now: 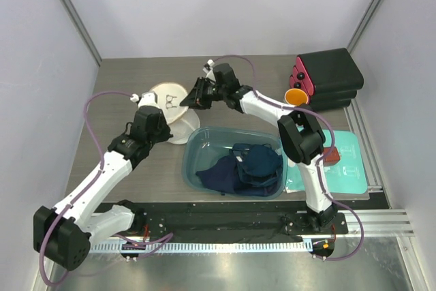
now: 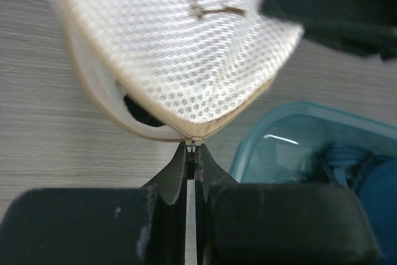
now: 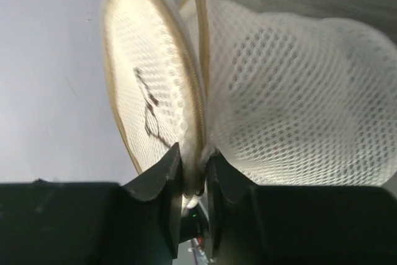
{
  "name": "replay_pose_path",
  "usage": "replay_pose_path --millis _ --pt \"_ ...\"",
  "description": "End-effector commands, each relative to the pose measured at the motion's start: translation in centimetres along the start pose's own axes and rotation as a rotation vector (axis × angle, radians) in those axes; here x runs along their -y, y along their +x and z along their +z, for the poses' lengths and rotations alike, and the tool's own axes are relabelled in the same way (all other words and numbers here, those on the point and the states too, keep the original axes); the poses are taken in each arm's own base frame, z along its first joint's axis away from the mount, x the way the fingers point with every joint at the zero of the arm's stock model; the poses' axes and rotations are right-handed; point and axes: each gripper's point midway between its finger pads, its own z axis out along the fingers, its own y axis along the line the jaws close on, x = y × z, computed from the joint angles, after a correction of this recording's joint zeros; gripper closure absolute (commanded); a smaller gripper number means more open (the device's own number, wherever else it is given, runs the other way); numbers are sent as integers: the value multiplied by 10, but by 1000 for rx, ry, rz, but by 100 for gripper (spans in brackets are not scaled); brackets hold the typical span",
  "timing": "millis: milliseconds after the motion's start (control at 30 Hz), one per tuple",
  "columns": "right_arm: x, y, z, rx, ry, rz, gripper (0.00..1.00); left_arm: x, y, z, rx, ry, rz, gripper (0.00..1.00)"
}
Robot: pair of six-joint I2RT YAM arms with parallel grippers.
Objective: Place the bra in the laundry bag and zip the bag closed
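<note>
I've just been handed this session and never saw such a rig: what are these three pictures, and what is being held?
The robot is a left arm and a right arm bolted at the near edge of the table. One picture looks down from above and behind; the other two come from a camera on each wrist, its fingers at the bottom. On the table: a blue tub of navy clothes, a teal cutting board, a black and red toaster oven and the cream laundry bag. The left gripper is shut on the zip pull at the bag's seam; the right gripper pinches the bag's rim. Something dark shows inside, perhaps the bra.
</note>
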Motion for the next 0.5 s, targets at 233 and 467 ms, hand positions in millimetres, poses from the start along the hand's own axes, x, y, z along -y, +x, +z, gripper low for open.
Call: replay_pose_path --millis 233,467 --pt "39 -33 -42 113 319 -147 40 74 -14 9 -8 343 -165 100" --pt "17 -5 -75 152 245 -108 21 83 -19 13 1 371 -165 100"
